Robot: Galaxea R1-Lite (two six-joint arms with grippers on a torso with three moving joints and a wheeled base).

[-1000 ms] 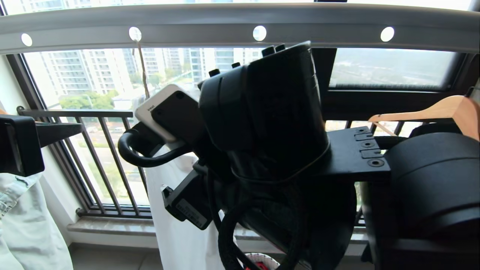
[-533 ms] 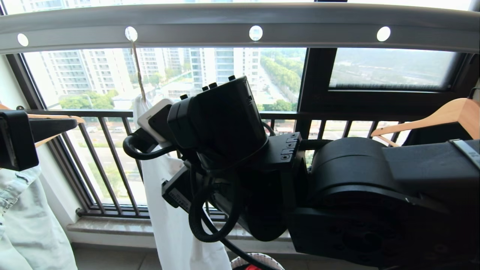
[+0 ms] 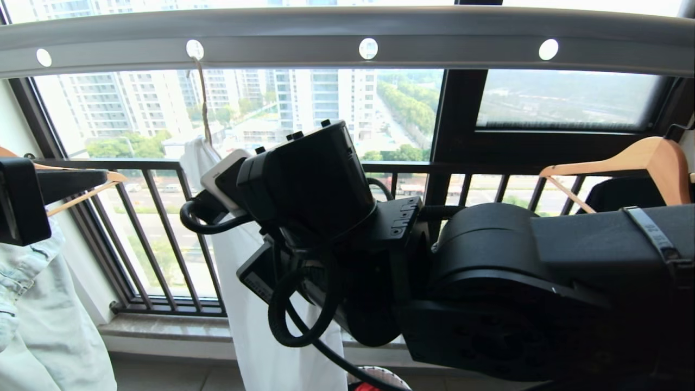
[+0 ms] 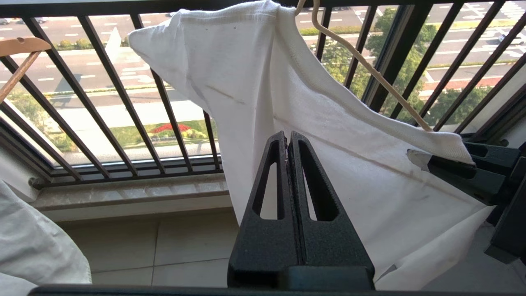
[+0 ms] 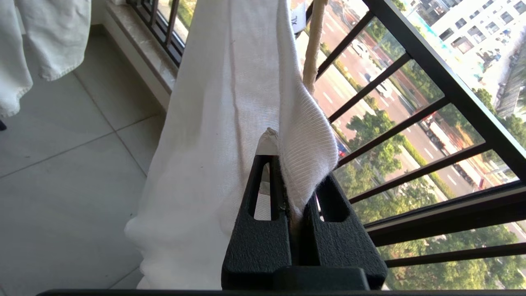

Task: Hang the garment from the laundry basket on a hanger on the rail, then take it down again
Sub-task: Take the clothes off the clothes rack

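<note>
The white garment (image 3: 255,304) hangs from the thin cream hanger (image 4: 370,68), whose hook sits in a hole of the grey rail (image 3: 347,30). One shoulder is draped over the hanger (image 5: 314,41). The other rod is bare, with the garment's (image 4: 254,82) ribbed edge stretched down from it. My right gripper (image 5: 289,172) is shut on that ribbed edge of the garment (image 5: 230,102), below the bare rod. It also shows in the left wrist view, right gripper (image 4: 452,164). My left gripper (image 4: 287,135) is shut and empty, just in front of the cloth, and left gripper (image 3: 103,178) shows at the head view's left edge.
The laundry basket (image 3: 388,374) stands on the floor below, with red cloth (image 3: 361,386) inside. Light-wood hangers (image 3: 624,160) hang at the right and at the left (image 3: 81,195). A pale denim jacket (image 3: 43,315) hangs at the left. Black window bars (image 3: 163,233) stand behind.
My right arm has sunk lower and reached in toward the garment. The hanger and garment have swung a little. The left gripper has stayed put.
</note>
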